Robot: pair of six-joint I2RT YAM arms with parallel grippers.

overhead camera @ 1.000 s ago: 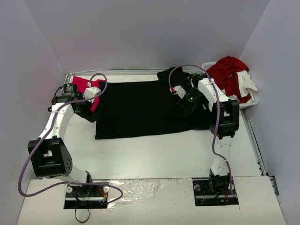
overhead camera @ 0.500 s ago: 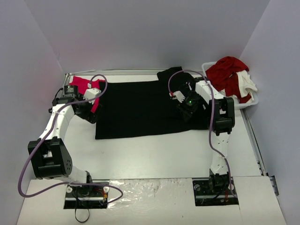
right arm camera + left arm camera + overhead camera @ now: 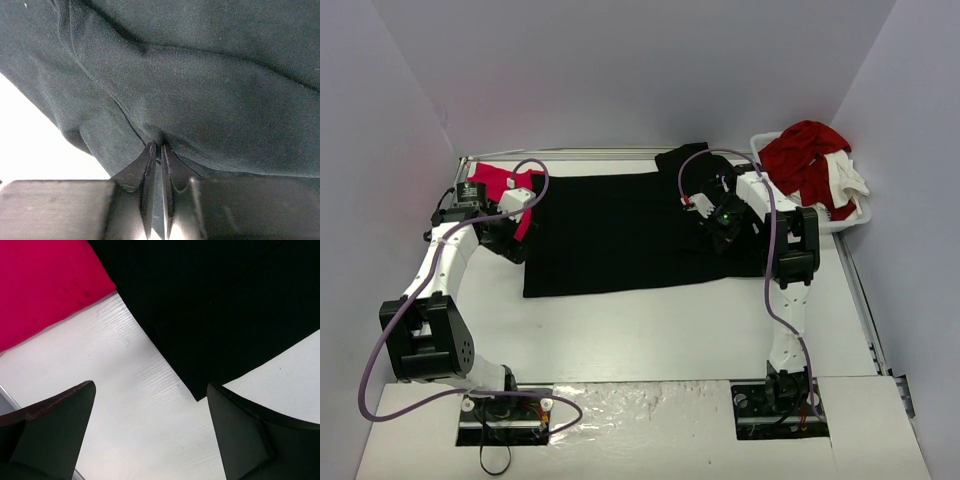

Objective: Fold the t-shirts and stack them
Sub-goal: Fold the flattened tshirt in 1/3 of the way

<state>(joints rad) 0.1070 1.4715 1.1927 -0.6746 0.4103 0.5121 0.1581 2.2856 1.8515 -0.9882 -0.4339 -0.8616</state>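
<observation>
The black t-shirt lies spread flat across the middle of the table. The pink-red t-shirt lies at the far left corner, partly under my left arm. My left gripper is open and empty, just above the table beside the black shirt's left edge; in the left wrist view the black shirt's corner and the pink-red cloth show between its fingers. My right gripper is shut on a fold of the black shirt near its right sleeve, pinching the cloth between its fingertips.
A white basket at the far right holds a heap of red and white clothes. White walls enclose the table on three sides. Bare white tabletop lies in front of the black shirt.
My right gripper has stayed in about the same place over the black shirt's right part. The left arm has stayed still.
</observation>
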